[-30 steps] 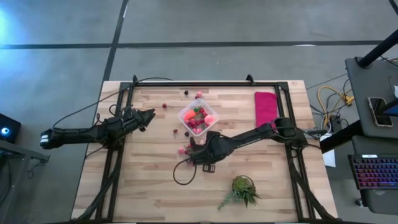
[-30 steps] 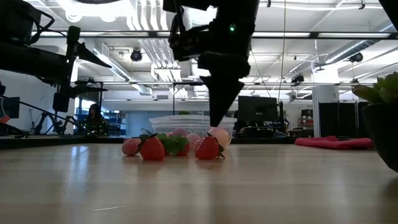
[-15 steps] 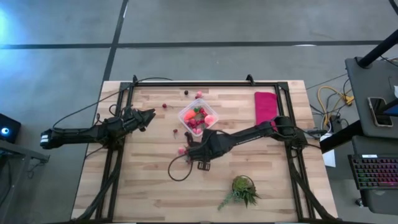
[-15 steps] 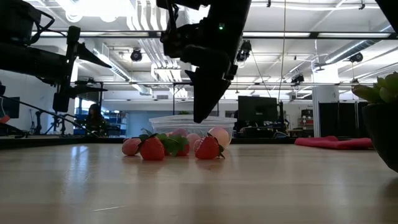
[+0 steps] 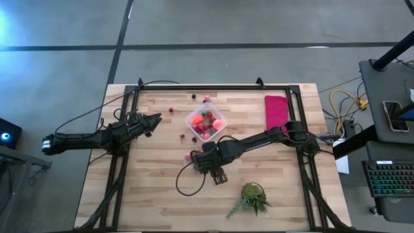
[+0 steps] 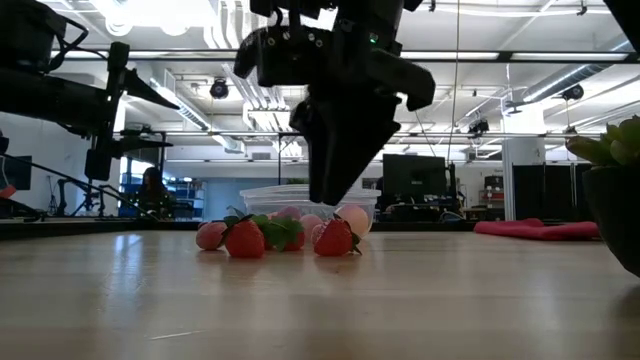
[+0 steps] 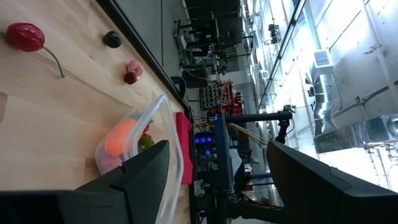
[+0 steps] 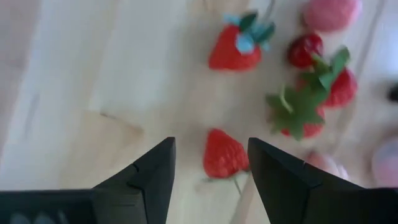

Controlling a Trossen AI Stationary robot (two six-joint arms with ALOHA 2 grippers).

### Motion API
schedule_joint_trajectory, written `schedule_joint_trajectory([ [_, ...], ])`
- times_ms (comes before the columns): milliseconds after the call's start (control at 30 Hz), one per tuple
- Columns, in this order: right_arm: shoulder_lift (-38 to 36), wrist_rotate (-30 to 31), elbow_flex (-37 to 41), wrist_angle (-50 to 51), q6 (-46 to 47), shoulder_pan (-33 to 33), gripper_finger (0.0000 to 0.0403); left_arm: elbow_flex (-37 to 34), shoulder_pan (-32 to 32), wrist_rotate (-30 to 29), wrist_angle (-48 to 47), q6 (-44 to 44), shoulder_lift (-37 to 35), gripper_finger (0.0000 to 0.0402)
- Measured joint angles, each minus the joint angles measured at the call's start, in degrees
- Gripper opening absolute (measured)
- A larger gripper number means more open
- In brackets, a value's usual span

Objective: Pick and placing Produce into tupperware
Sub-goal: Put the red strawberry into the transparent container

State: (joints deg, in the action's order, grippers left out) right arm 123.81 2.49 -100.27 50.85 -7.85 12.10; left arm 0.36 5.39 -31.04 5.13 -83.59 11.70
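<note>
Right gripper fingers apart above a strawberry; probably light, hard, slippery; grip its wide middle; left gripper also apart.

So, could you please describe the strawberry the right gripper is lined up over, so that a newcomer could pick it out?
Start at the clear tupperware mid-table; loose berries lie just outside it, under the open right gripper. The strawberry lies between the fingers, with a thin green cap and stem, apart from the leafy-capped strawberries beyond.
</note>
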Motion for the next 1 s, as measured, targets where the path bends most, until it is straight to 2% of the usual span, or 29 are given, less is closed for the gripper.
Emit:
schedule_joint_trajectory([
  [367,0.0,1.9,0.4,0.8,1.6,0.0,0.0194,0.0,0.0,0.0,0.0,0.0,0.1,0.0255],
  [833,0.0,2.1,6.0,-2.6,0.9,-0.6,0.0194,0.0,0.0,0.0,0.0,0.0,0.1,0.0255],
  [1000,0.0,2.1,7.0,-4.7,3.7,-0.8,0.0194,0.0,0.0,0.0,0.0,0.0,0.1,0.0255],
])
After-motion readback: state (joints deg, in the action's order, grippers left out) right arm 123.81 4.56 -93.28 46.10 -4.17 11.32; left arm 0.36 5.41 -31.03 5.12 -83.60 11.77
